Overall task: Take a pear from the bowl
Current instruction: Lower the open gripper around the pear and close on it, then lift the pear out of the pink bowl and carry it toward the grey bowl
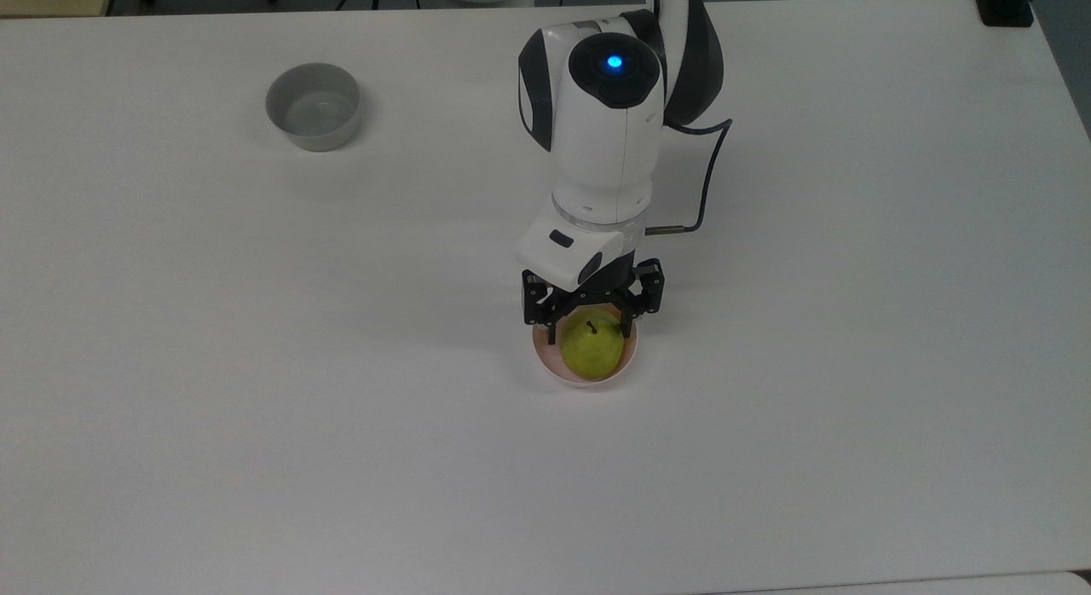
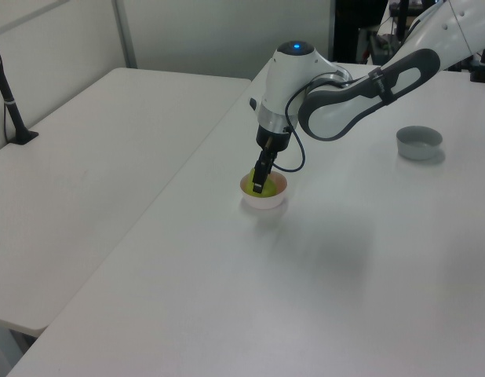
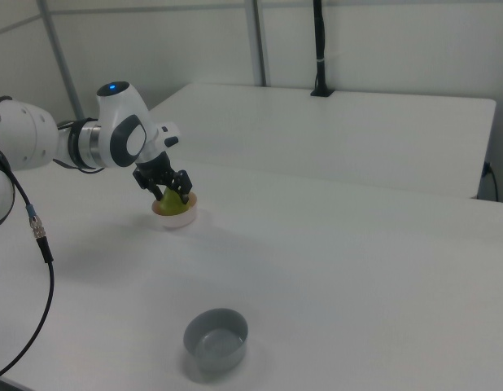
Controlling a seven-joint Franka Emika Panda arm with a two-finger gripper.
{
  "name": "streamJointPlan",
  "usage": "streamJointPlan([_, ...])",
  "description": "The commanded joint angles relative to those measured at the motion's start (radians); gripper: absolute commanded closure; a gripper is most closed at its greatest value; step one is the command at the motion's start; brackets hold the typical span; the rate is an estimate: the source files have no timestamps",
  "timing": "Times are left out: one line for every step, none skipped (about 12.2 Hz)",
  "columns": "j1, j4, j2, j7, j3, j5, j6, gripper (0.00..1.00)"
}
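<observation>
The small yellow-green pear [image 1: 591, 351] sits in the pale pink round bowl [image 1: 546, 364], near the middle of the white table [image 1: 256, 407]. The black two-finger gripper [image 1: 591, 329] straddles it, fingers open, holding nothing. Next it probably must close and lift.

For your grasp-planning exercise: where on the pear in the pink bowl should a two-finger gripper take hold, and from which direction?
Grip the pear across its wide rounded body, coming straight down from above. It sits stem-up, and the bowl's rim blocks a sideways approach.
</observation>
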Motion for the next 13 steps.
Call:
streamJointPlan([0.013,0.014,0.013,0.027,-0.013,-0.02,0.024,1.0])
streamJointPlan([0.013,0.014,0.013,0.028,-0.013,-0.02,0.024,1.0])
streamJointPlan([0.013,0.014,0.012,0.027,-0.013,-0.019,0.024,1.0])
streamJointPlan([0.013,0.014,0.009,0.027,-0.013,-0.019,0.023,1.0])
streamJointPlan([0.013,0.015,0.003,0.027,-0.011,-0.017,0.021,1.0])
streamJointPlan([0.013,0.016,-0.015,0.027,-0.013,-0.009,0.017,1.0])
streamJointPlan([0.012,0.016,-0.041,0.028,-0.011,-0.006,0.01,1.0])
streamJointPlan([0.007,0.016,-0.068,0.028,-0.013,-0.005,-0.002,1.0])
streamJointPlan([0.004,0.016,-0.091,0.028,-0.011,-0.005,-0.028,1.0])
streamJointPlan([0.001,0.016,-0.115,0.027,-0.011,-0.003,-0.052,1.0])
streamJointPlan([-0.008,0.014,-0.146,0.028,-0.011,-0.003,-0.075,1.0])
streamJointPlan([-0.021,0.011,-0.178,0.028,-0.011,-0.002,-0.104,1.0])
streamJointPlan([-0.028,0.009,-0.2,0.028,-0.011,-0.002,-0.129,1.0])
